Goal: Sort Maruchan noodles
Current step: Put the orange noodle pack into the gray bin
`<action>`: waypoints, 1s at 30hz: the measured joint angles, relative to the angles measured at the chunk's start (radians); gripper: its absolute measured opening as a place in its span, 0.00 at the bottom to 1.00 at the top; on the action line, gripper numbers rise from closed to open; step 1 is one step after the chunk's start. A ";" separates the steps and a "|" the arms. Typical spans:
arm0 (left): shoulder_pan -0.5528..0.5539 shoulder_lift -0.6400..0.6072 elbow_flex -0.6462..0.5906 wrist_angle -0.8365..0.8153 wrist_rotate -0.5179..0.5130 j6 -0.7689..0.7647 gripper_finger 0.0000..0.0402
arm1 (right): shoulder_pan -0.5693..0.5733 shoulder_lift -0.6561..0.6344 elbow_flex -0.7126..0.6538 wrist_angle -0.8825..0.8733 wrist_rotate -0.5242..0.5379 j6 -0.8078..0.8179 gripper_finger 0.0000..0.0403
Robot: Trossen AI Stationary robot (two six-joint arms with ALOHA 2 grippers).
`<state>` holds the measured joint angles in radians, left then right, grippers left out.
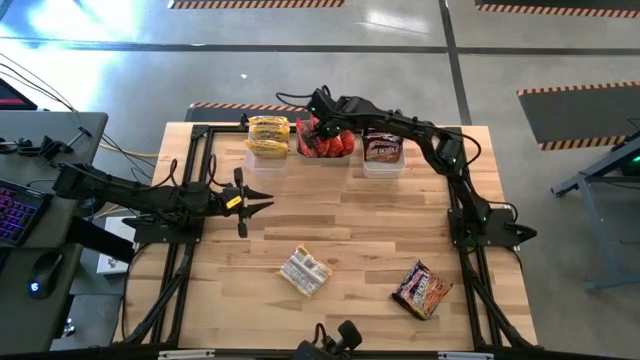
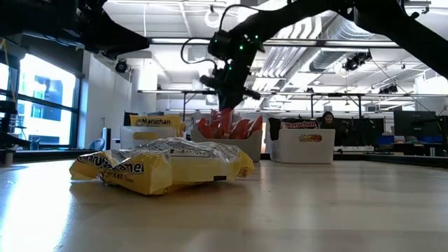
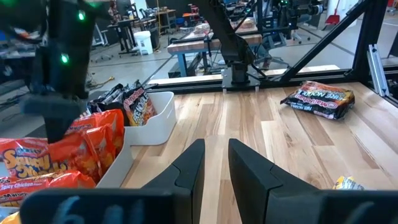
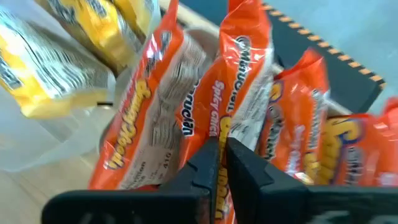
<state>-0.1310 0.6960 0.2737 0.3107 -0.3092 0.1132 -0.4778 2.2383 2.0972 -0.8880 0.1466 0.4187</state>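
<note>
- Right gripper [image 1: 322,128] is up at the table's 12 o'clock edge, hanging over the middle tub [image 1: 325,146], the one stuffed with orange packets [image 1: 330,143].
- Its wrist view shows the fingers pressed together in front of the orange wrappers, nothing visibly pinched between them. I'd call it shut and empty.
- Left gripper [image 1: 256,203] sits at about 9 o'clock, pointing toward the centre. Its fingers [image 3: 188,169] stand slightly apart and grip nothing.
- Two packets are left loose on the boards: a yellow packet [image 1: 304,271] just toward 6 o'clock from centre, and a dark packet [image 1: 424,289] out at 4 o'clock.
- The key relation: the yellow packet lies toward 5 o'clock from the left gripper, long axis slanted from 10 to 4. The left arm is clearly nearer to it.
- The dark packet lies near the right arm's base, long axis slanted from 1 to 7. That looks like right-arm territory, though its gripper is far off at the tubs.
- The yellow tub [image 1: 268,140] waits at 11 o'clock, the dark tub [image 1: 383,148] at 1 o'clock.
- The low view puts the yellow packet [image 2: 162,165] big in the foreground, crumpled and lying flat, which the high view flattens out. It misses the dark packet entirely.
- The left wrist view catches that dark packet [image 3: 318,99], and only a yellow corner at the frame edge.
</note>
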 joint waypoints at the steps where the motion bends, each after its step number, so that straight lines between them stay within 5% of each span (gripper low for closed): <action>1: 0.000 0.000 0.000 0.000 0.000 0.000 0.16 | 0.000 0.001 -0.013 0.009 -0.009 0.001 0.07; 30: 0.000 0.000 0.000 0.001 0.000 -0.005 0.16 | -0.014 -0.003 -0.081 0.208 0.006 -0.097 0.00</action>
<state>-0.1310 0.6956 0.2737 0.3117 -0.3096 0.1078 -0.4921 2.2357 2.0163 -0.6800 0.1528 0.3218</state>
